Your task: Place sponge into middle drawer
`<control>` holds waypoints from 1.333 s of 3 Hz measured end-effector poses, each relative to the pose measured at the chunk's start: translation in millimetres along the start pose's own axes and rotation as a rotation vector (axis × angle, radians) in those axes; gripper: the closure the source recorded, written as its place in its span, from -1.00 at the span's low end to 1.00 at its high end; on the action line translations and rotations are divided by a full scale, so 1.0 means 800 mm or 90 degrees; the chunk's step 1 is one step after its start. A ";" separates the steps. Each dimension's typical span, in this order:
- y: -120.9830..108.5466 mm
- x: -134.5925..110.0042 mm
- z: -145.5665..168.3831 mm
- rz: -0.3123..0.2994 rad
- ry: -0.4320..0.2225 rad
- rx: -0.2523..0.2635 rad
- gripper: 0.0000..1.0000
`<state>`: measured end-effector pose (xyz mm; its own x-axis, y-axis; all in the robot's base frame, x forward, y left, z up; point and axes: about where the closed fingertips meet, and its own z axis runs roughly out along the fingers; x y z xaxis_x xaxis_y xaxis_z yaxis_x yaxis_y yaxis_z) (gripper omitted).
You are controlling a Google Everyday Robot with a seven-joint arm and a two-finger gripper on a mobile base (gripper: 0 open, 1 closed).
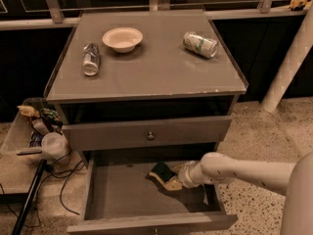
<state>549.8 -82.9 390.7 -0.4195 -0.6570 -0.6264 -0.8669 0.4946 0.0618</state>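
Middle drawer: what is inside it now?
Inside the middle drawer: the sponge, tilted, being let go by the gripper. The arm hides the drawer floor beneath it.

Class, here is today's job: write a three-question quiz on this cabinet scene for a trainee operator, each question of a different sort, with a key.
1. True or false: the middle drawer stands open.
2. What is the gripper letting go of inside that drawer? A) the sponge B) a spoon C) a cup
3. How many things sit on the cabinet top?

Key:
1. True.
2. A. The gripper is letting go of the sponge, which is tilted above the drawer floor.
3. Three: the white bowl, the green can and the silvery can, both cans on their sides.
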 end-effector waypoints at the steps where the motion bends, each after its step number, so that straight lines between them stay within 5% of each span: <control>1: 0.000 0.000 0.000 0.000 0.000 0.000 -0.28; 2: 0.000 0.000 0.000 0.000 0.000 0.000 -0.75; 3: 0.000 0.000 0.000 0.000 0.000 0.000 -1.00; 4: 0.000 0.000 0.000 0.000 0.000 0.000 -1.00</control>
